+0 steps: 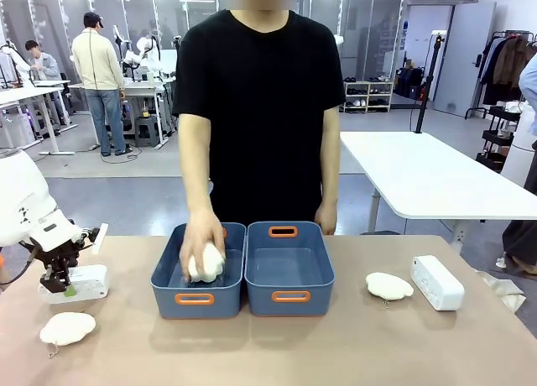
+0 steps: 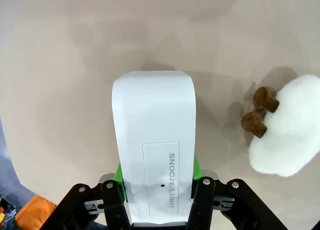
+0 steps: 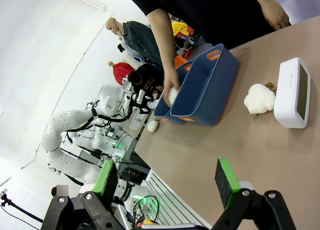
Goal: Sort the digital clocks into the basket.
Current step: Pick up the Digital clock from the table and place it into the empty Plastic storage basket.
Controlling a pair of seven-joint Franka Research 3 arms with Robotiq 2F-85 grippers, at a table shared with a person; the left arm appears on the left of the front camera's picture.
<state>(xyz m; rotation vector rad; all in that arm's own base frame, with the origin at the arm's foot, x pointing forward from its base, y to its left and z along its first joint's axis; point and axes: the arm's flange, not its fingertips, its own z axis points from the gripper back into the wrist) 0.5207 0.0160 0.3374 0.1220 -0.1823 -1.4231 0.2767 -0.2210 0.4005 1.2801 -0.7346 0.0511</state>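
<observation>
Lower left: left tool [image 2: 157, 179] clamps the digital clock [image 2: 152, 135] across its narrow sides; rigid, smooth, probably light plastic. The right tool [image 3: 166, 179] stands released.

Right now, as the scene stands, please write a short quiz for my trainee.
1. True or false: the left end effector is shut on a digital clock.
2. What does the person's hand hold in the left blue basket? A) plush paw B) clock C) nothing
3. How many clocks lie in the right blue basket?
Key: 1 true; 2 A; 3 none.
</observation>
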